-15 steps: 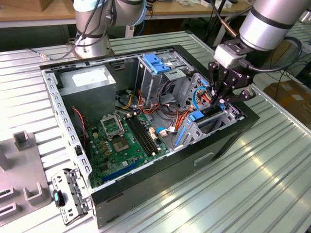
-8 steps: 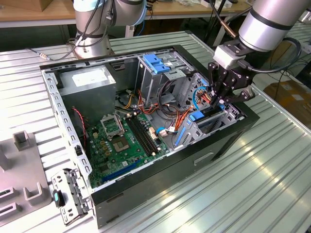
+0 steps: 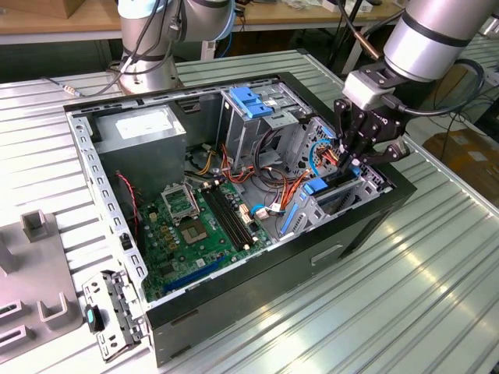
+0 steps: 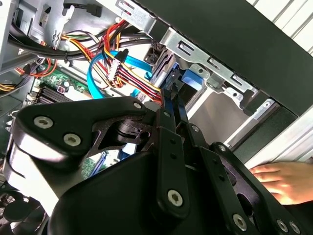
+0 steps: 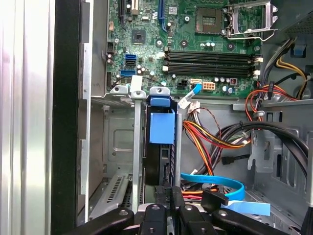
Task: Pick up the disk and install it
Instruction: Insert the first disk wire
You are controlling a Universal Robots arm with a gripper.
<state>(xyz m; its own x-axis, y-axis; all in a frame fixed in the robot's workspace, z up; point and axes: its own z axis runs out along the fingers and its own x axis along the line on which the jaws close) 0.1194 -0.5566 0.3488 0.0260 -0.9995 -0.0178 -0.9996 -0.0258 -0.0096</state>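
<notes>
One disk (image 5: 161, 128) on edge in bay at case's 3 o'clock | gripper (image 3: 352, 160) clamps its top edge | stiff, weighty, shock-sensitive; hold the blue carrier sides

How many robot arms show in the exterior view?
2. One arm reaches in from the exterior view's upper right, its gripper down at the drive bay in the case. The second arm stands behind the case at the top. More may be out of frame.

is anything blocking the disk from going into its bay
Nothing visible does. The disk already sits edge-on in the metal bay, with the pincer at its near edge. The orange and blue cables lie beside the bay, not across it.
</notes>
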